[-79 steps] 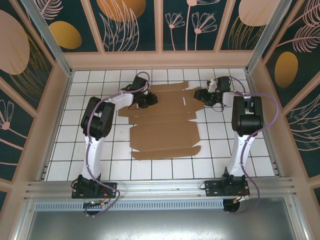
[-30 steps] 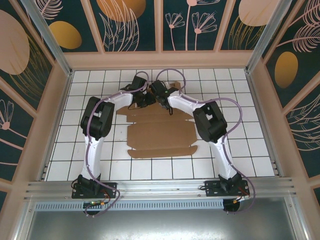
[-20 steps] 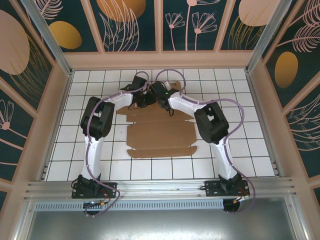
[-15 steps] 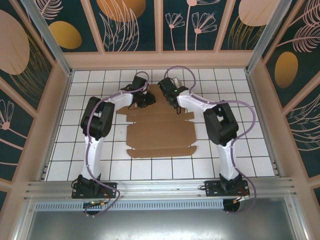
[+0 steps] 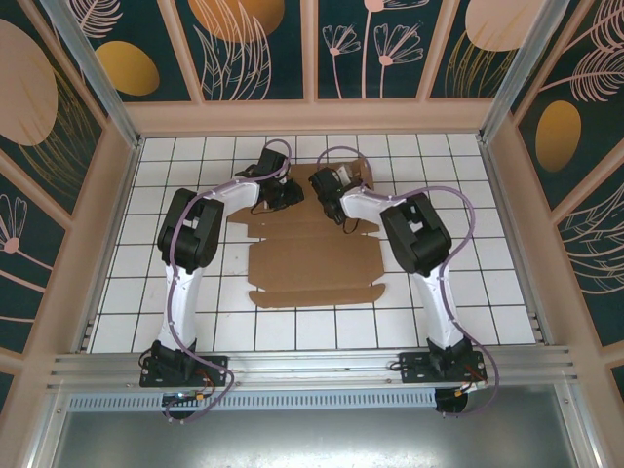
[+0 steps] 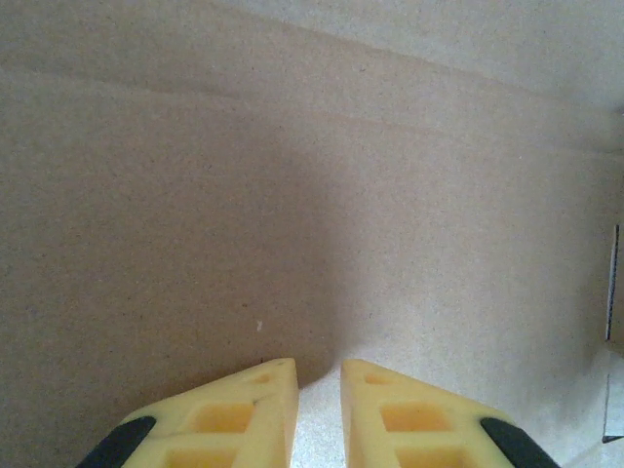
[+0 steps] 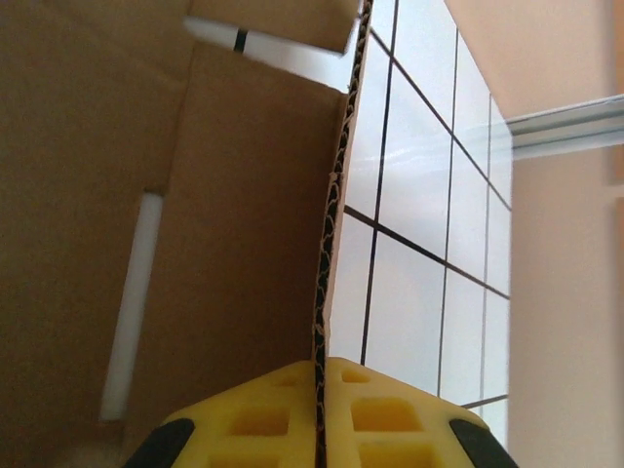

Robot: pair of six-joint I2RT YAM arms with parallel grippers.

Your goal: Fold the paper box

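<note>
Item: paper box, plain brown corrugated card, die-cut, with flaps, slits and crease lines.
Location: table of white tiles, from the centre towards the far edge; the near panels lie flat.
Left gripper: yellow fingers a narrow gap apart with nothing between them, tips down on the matte sheet.
Right gripper: pinched on the fluted edge of a far flap, which looks lifted.
Progress: early, by the look of it; one flap is going up, while walls and lid are unformed.
</note>
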